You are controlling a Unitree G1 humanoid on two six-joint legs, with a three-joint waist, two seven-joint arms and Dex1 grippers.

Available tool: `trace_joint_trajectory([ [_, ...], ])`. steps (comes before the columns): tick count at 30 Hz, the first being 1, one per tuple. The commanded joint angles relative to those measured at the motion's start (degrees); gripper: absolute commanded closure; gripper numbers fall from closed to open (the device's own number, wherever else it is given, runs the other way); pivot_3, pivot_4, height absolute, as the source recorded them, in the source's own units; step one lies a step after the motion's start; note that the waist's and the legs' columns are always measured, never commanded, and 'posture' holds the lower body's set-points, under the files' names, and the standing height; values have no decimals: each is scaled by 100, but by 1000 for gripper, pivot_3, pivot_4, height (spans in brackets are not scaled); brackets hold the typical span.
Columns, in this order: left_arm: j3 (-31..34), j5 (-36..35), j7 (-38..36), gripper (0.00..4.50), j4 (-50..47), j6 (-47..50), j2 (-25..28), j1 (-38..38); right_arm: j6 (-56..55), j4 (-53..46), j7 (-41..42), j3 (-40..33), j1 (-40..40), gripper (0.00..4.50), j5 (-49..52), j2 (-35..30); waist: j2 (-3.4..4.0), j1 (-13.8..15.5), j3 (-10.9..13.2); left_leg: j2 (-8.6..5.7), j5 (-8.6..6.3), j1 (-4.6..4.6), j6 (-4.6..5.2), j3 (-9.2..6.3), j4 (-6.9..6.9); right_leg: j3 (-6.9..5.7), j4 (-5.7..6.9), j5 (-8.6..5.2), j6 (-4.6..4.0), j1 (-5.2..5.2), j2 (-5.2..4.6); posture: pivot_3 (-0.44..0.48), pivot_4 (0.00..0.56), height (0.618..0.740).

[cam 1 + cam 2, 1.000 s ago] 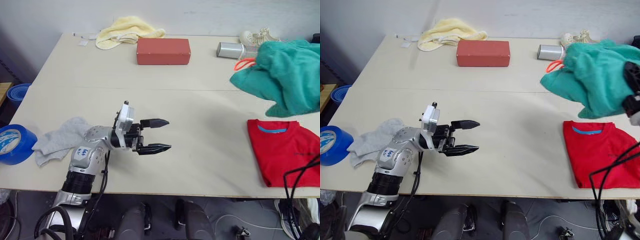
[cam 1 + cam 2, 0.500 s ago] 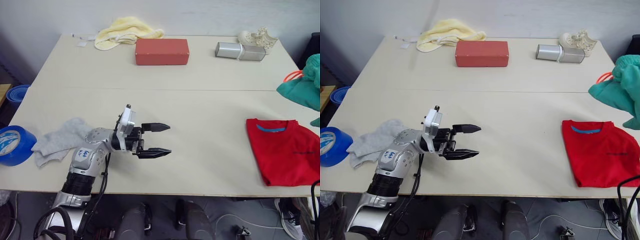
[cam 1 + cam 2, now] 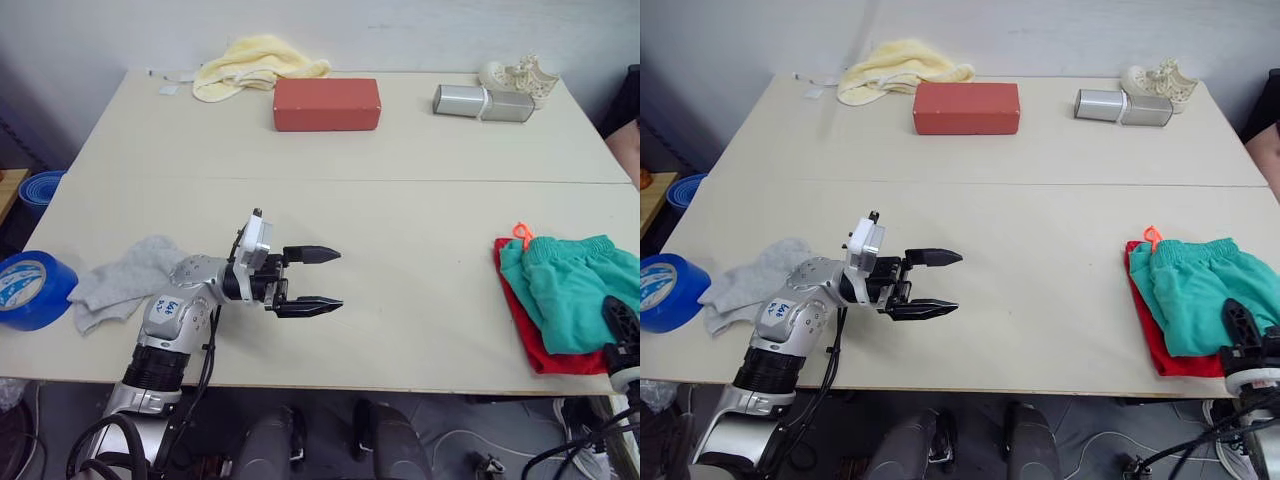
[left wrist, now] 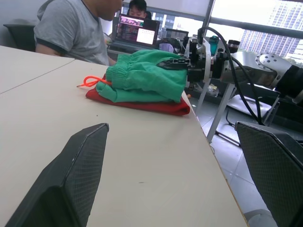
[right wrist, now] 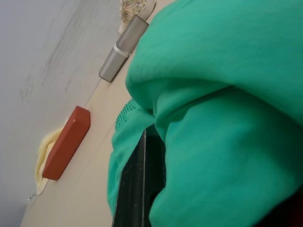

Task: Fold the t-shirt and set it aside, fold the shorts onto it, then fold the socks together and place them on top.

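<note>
The left wrist view shows what the head views cannot: a person in a grey t-shirt [image 4: 78,28] seated beyond the far table end, a second person at a laptop [image 4: 138,32] behind, big windows with tall buildings outside, and the right tool [image 4: 177,63] lying against the top of the shorts [image 4: 144,75]. The right wrist view is close on teal cloth, with 1 black finger [image 5: 137,182] partly wrapped by it; that tool is pinched shut.

From the head views, the shorts [image 3: 565,295] lie folded on the red t-shirt [image 3: 1150,335] at the right near corner of the table [image 3: 400,210], waistband toward the far side, long axis running near to far, the orange drawstring [image 3: 520,234] poking out at the far left corner. Red shows along the left and near edges of the stack.

The socks [image 3: 120,282] lie crumpled near the left front edge, just behind the left arm. The left tool [image 3: 312,277] hovers over bare table, its 2 fingers spread and pointing right.

Along the far side sit a pale yellow cloth [image 3: 255,62], a red block [image 3: 327,104], a silver cylinder [image 3: 483,101] and a small shoe [image 3: 522,73]. A blue tape roll [image 3: 28,288] sits at the left edge.
</note>
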Motion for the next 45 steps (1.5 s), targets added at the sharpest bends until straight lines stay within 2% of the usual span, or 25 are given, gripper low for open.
trace_joint_trajectory([
  [1, 64, 3, 29, 20, -229, -109, 20, 27, -273, -115, -212, -74, 110, 4500, 35, 78, 0, 10, 0, 0, 0, 0, -3, 0, 0, 0, 0, -1, -1, 0, 0, 0, 150, 740],
  [5, 8, 24, 15, 20, -220, -175, -46, 40, -223, 34, -602, -28, 249, 4500, 37, -37, 0, 55, 0, 0, -1, -2, -2, 1, 0, 0, -6, -1, -1, 0, -1, 0, 150, 740],
  [11, -5, 54, -10, 20, -139, -257, -90, 12, -251, 425, -741, 6, 248, 4500, -385, -282, 0, 59, 0, 0, -2, -2, -1, 2, 0, 0, -8, -1, -1, 0, 0, 0, 150, 740],
  [13, -3, 61, -15, 20, -115, -290, -99, 8, -174, 504, -868, 40, 264, 4500, -289, -302, 0, 63, 0, -1, -2, -2, 0, 2, 0, 0, -8, -1, -1, 0, 0, 0, 150, 740],
  [14, 0, 66, -11, 20, -107, -310, -106, 13, 6, 459, -896, 74, 322, 4500, 263, -286, 0, 62, 0, -1, -2, -2, 0, 2, 0, -1, -8, -1, -1, 0, 0, 0, 150, 740],
  [15, 6, 69, -1, 0, -105, -326, -113, 21, 23, 332, -736, 122, 366, 4024, 87, -340, 1, 60, 0, -1, -2, -2, 0, 1, 0, -1, -8, -1, -1, 0, 0, 0, 150, 740],
  [16, 0, 80, 16, 0, -119, -339, -124, 36, 15, 286, -896, 89, 435, 3818, -34, -386, 1, 59, 0, 0, -2, -2, 0, 1, -1, -1, -7, -1, -2, 0, 0, 0, 150, 740],
  [21, 30, 98, 2, 0, -127, -369, -97, 56, 567, 113, -588, -454, 1367, 2093, 408, -993, 11, 76, 1, -1, -7, -5, 11, 2, -1, -1, -13, -1, -1, 2, -1, 0, 150, 740],
  [25, 7, 180, -56, 0, 49, -505, -109, 43, 882, 270, -53, -918, 2168, 668, 368, -1408, 5, 81, 4, -1, -19, -5, 28, 2, -1, -2, -21, -1, 1, 5, 3, 0, 150, 740],
  [27, -8, 205, -52, 0, 136, -565, -147, 13, 909, 228, 597, -1090, 2527, 14, -115, -1589, 6, 80, 4, 0, -30, -5, 47, 1, -1, -3, -25, 1, 4, 8, 4, 0, 150, 740],
  [28, -14, 213, -52, 0, 160, -584, -157, 5, 925, 189, 869, -1117, 2667, 14, -362, -1670, 11, 78, 1, 0, -33, -4, 50, 3, 0, -2, -27, 2, 6, 9, 3, 0, 150, 740],
  [31, -43, 293, -106, 0, 277, -680, -135, -22, 270, -342, 2501, -1066, 3452, 14, -2062, -1848, 22, 81, -1, -1, -48, -4, 28, 6, 0, -2, -35, 3, 10, 10, 4, 0, 150, 740],
  [34, -24, 385, -109, 0, 439, -675, -76, -65, -1411, -735, 4201, -1197, 3669, 14, -3871, -2035, 17, 57, 1, 2, -52, -4, 21, 5, 1, -5, -38, 0, 13, 10, 13, 0, 150, 740],
  [37, 6, 481, -70, 0, 494, -679, 0, -84, -1564, -937, 4572, -1657, 3394, 14, -4175, -2523, 8, 34, 7, 1, -52, 0, 20, 18, 4, 2, -43, 2, 20, 12, 15, 0, 150, 740],
  [39, 69, 449, -73, 0, 471, -608, 68, -70, -1324, -1240, 4525, -1809, 3114, 14, -3938, -2796, -4, 68, 13, 2, -50, 0, 17, 14, 5, 1, -42, 3, 18, 12, 13, 0, 150, 740],
  [41, 136, 416, 49, 0, 351, -443, 145, -25, -1263, -1599, 4540, -1337, 2628, 14, -4043, -3156, -13, 74, 17, 2, -48, 0, 12, 7, 5, 0, -37, 4, 15, 10, 10, 0, 150, 740],
  [45, 355, 487, 453, 0, 231, -571, 145, -13, -1804, -1409, 4008, 917, 574, 14, -5112, -3139, -47, 62, 19, 4, -26, 3, -28, -2, 7, -7, -30, 4, 8, 12, 8, 0, 150, 740],
])
